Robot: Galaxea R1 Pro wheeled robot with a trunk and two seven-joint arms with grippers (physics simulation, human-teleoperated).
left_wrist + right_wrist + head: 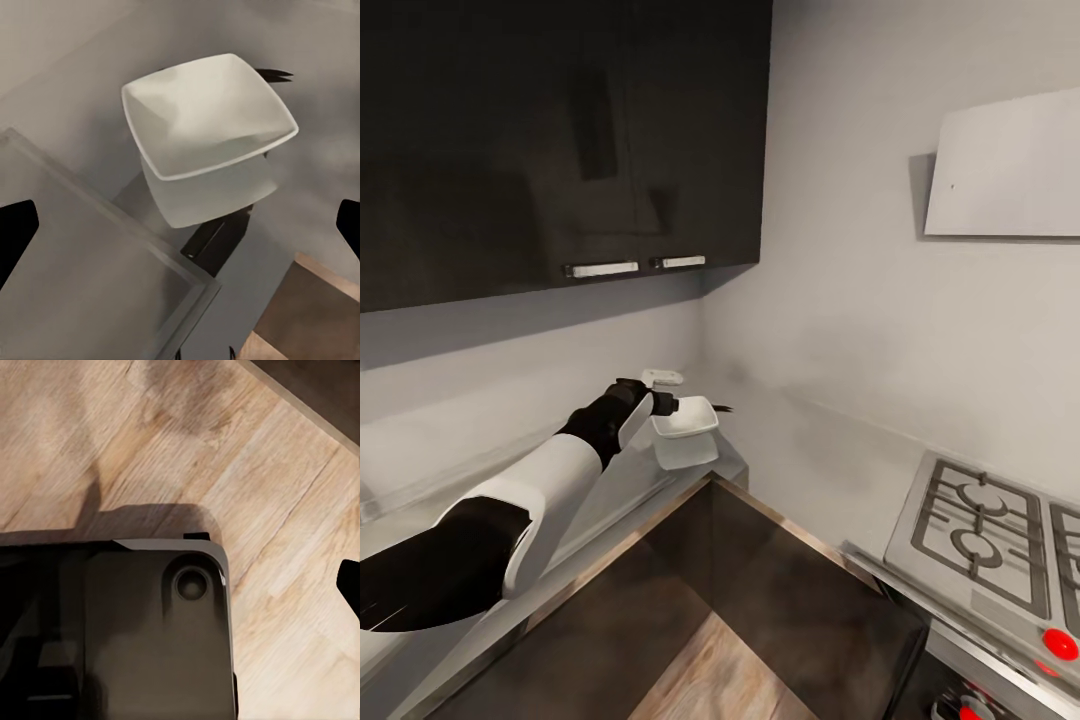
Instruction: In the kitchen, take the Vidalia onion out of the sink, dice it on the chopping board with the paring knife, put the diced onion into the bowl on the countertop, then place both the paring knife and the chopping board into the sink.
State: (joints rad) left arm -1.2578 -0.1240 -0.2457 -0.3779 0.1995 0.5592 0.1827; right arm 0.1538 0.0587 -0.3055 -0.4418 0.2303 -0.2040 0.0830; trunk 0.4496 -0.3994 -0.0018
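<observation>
One white, squarish, deep ceramic-looking bowl (685, 432) with rounded corners and a smooth matte inside is recorded in the inner corner of the smooth grey desk (830, 460), whose front edge is a thin strip of light wood. In the left wrist view the bowl (206, 124) shows its pale side wall beneath the rim; whether it rests on the desk or is lifted cannot be told.

Two thin dark pointed tips (274, 73), possibly the paring knife blade, are seen projecting from behind the bowl's far rim; the rest is hidden.

The left gripper (665, 392), black and white, is reached out to the bowl's near-left rim. Contact is not resolved. Its jaws are seen spread wide, one dark fingertip (16, 225) at either edge of the wrist view, with the bowl between and beyond them.

Of the right gripper, one dark fingertip (350, 581) is caught at the picture's edge over light wood plank floor (247, 457); its jaws cannot be judged. A glossy dark rounded-corner panel (135, 630) is cut off below.

Further items: two glossy dark wall cabinet doors (550, 140), two pale bar handles (601, 269), one steel hob with grates (985, 535), partly cut off to the bowl's right.
</observation>
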